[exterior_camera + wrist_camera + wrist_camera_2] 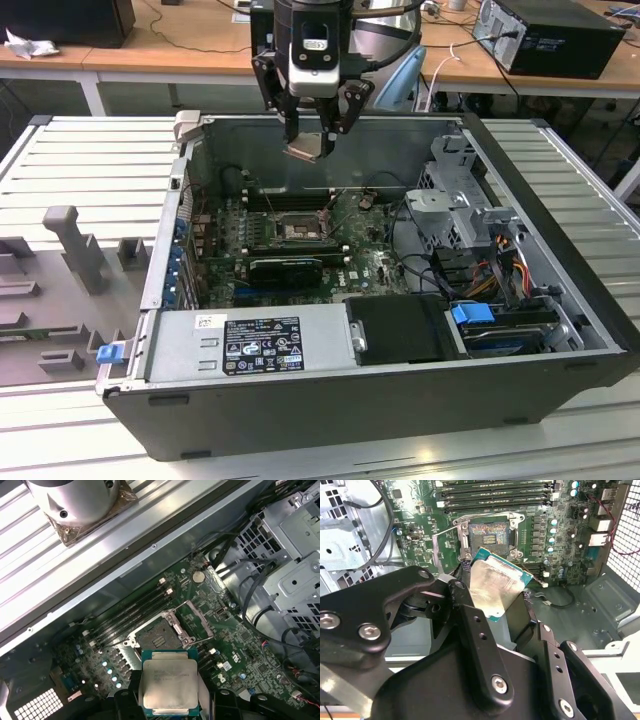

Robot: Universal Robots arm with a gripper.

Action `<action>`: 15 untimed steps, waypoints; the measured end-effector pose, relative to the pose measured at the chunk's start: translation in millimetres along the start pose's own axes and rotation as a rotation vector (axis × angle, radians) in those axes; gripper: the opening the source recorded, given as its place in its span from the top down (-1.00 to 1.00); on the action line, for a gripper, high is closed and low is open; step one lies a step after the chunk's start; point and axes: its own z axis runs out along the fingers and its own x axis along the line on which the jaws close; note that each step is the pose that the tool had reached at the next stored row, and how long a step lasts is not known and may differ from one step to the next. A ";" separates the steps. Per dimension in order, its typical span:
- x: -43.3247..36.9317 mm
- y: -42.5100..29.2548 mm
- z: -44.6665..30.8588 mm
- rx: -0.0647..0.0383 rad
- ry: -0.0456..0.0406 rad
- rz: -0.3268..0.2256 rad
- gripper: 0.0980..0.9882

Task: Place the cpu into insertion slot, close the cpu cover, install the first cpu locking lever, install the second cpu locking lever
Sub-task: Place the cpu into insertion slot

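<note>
My gripper [312, 132] hangs over the open computer case, shut on the cpu [308, 149], a flat square chip with a silvery top. In the second wrist view the cpu [495, 582] [168, 682] sits tilted between the black fingers [465, 605], well above the board. Below it the insertion slot [298, 229] [489, 534] [157, 637] lies uncovered on the green board, with its pale contact field showing. The cpu cover [196, 619] [443, 547], a thin metal frame, stands swung open beside the slot.
Long black memory slots [285, 200] run behind the socket and a black graphics card [285, 268] lies in front of it. A drive cage [460, 210] with cables fills the exterior view's right, the power supply [250, 345] the near side. Grey fixtures [75, 245] stand outside the case.
</note>
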 end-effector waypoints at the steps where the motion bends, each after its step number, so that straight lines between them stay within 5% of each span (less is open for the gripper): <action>1: 0.0 0.0 0.0 0.000 -0.0002 0.002 0.04; 15: 0.0 0.0 0.2 -0.001 -0.0057 0.064 0.04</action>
